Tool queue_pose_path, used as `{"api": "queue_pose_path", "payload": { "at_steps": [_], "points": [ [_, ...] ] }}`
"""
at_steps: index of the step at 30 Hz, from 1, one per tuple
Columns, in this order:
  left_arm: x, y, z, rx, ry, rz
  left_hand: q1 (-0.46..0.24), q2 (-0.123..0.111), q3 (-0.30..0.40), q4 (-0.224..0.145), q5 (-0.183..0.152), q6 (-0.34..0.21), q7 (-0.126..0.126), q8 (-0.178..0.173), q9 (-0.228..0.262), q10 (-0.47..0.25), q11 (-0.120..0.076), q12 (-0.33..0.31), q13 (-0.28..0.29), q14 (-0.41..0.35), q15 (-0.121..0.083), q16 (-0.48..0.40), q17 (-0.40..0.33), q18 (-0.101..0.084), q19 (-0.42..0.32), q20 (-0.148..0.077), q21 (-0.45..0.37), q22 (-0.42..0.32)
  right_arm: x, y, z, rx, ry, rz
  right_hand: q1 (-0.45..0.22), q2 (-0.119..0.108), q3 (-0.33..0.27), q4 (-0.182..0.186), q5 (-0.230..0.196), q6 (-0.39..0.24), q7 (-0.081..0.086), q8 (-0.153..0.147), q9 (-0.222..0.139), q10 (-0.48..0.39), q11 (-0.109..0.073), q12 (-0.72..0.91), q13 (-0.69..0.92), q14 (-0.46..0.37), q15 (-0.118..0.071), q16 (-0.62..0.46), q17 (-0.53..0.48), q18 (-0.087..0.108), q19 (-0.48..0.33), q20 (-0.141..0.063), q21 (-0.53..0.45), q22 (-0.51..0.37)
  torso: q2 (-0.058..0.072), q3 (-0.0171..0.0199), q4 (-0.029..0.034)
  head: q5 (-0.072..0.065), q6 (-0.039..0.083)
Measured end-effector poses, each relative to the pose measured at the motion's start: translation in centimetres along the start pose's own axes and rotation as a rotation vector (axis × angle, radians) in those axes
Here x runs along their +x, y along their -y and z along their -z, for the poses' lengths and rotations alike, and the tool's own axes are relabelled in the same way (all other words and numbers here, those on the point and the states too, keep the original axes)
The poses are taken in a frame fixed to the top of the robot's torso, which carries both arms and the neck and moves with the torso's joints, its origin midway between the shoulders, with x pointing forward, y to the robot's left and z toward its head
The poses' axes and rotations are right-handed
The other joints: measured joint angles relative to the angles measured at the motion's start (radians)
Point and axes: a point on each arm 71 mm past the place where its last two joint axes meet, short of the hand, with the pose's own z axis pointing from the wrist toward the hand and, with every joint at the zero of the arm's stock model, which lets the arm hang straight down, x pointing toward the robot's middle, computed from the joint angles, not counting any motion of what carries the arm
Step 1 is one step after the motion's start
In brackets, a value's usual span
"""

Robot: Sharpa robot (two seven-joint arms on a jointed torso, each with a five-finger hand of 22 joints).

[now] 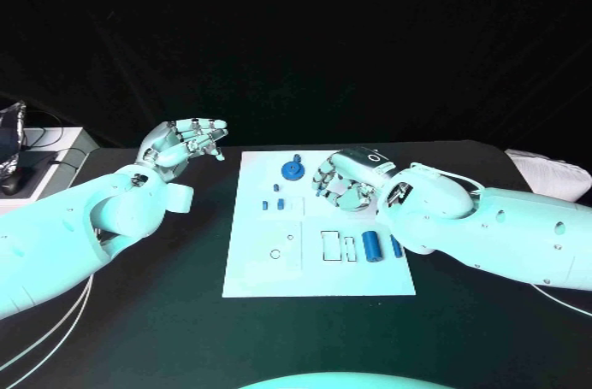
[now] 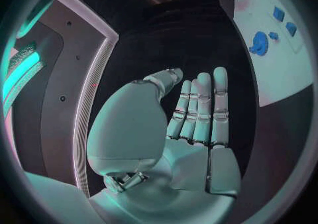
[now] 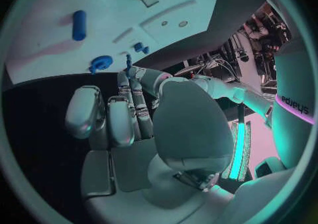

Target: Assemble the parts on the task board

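At the middle of the black table (image 1: 148,303), on the white task board (image 1: 321,282): mostly loose parts, so judged to be an early stage. Near the board's right edge, lying flat, a blue cylinder (image 1: 370,244) and a slimmer blue bar (image 1: 396,246), just beside two outlined slots (image 1: 331,244) that look unfilled. At the far end, a round blue piece (image 1: 293,169), apparently standing on the board, though cannot tell whether properly seated. Left of centre, two small blue blocks (image 1: 271,205) close together, possibly set in place, too small to judge. Above the far right part of the board, the right hand (image 1: 348,179), pinching a thin blue pin (image 3: 129,61) at its fingertips, other fingers curled close; likely carrying it toward a socket. Off the board's far left corner, raised over the table, the left hand (image 1: 185,145), released, fingers straight, holding nothing. Still to do, by this reading: pin, cylinder, bar and both slots.
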Motion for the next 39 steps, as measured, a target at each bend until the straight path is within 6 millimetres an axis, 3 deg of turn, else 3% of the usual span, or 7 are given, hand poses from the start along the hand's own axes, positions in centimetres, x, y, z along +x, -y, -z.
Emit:
{"api": "queue_pose_path", "payload": {
  "at_steps": [6,15,28,39],
  "points": [
    [0.5,0.0,-0.1,-0.002,-0.002,0.004,0.0,0.0,-0.003,0.003,0.0,0.0,0.0,0.0,0.0,0.0,0.0,-0.004,0.0,0.0,0.0,0.0,0.0,0.0,0.0,0.0,0.0,-0.001,2.4,-2.8,-0.5,-0.06,-0.035,-0.023,0.0,0.0,0.0,0.0,0.0,-0.001,-0.001,0.0,0.0,0.0,0.0,0.0,0.0,0.0,0.0,0.0,-0.001,0.0,0.0,0.0,0.0,0.0,-0.002,-0.002,0.0017,0.026,-0.012],
    [0.9,0.0,-0.1,-0.003,-0.002,0.007,0.0,0.0,-0.003,0.003,0.0,0.0,0.0,0.004,0.0,0.0,0.0,-0.004,-0.001,0.0,0.0,0.0,0.0,0.0,0.0,0.0,0.0,-0.001,4.6,-4.4,-1.0,-0.095,-0.076,-0.016,0.0,0.0,0.005,0.001,0.002,-0.002,-0.001,-0.001,0.003,0.0,0.0,-0.003,0.0,0.0,0.0,0.0,-0.004,0.0,0.0,0.0,0.0,0.0,-0.002,-0.0032,0.0028,0.048,-0.025],
    [0.9,0.1,0.0,-0.006,-0.001,0.007,0.0,0.0,-0.003,0.003,0.0,0.0,0.0,0.004,0.0,0.0,0.0,-0.004,-0.001,0.0,0.0,0.0,0.0,0.0,0.0,0.0,0.0,-0.001,6.5,-4.8,-1.1,-0.093,-0.126,0.0,-0.003,-0.003,0.006,0.0,0.003,-0.002,-0.001,0.004,0.003,0.0,0.0,-0.007,-0.002,0.0,0.0,0.0,-0.007,0.0,0.0,0.0,0.0,-0.004,-0.002,-0.0019,0.0024,0.059,-0.05],
    [0.9,0.1,0.0,-0.007,-0.001,0.007,0.0,0.0,-0.003,0.003,0.0,0.0,0.0,0.004,0.0,0.0,0.0,-0.004,-0.002,0.0,0.0,0.0,0.0,0.0,0.0,0.0,-0.003,-0.001,7.2,-4.5,-1.0,-0.075,-0.149,0.013,-0.005,-0.006,0.006,0.0,0.003,-0.004,-0.003,0.004,0.003,0.0,0.0,-0.006,-0.002,0.0,0.0,0.0,-0.009,0.0,0.0,0.0,0.0,-0.004,-0.003,-0.0019,0.0012,0.064,-0.059]
  ]
}}
